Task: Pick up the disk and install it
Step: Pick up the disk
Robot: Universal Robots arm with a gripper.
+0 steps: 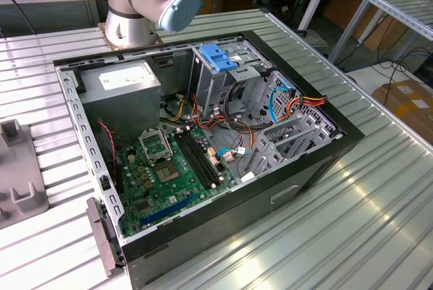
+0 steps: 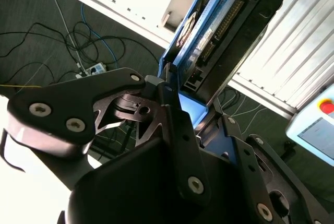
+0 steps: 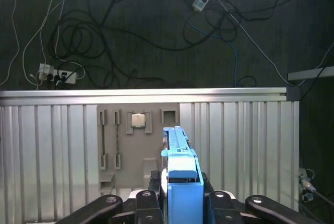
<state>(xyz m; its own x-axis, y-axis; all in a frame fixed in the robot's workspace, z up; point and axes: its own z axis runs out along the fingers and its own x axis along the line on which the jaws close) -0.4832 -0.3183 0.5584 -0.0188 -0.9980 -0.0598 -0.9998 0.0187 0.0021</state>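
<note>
Disk (image 3: 180,148) edgewise inside the gripper (image 3: 183,195) grip

The disk (image 2: 224,31) is showing bright blue rails around a dark body, the ribbed table (image 1: 379,188) is gleaming silver, and the motherboard (image 1: 169,168) is showing green.

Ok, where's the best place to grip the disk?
Probably as the gripper has it: the disk pinched at one end, across its thin blue-railed thickness, approached from that end. It is flat and slim, so the rest juts out free.
</note>
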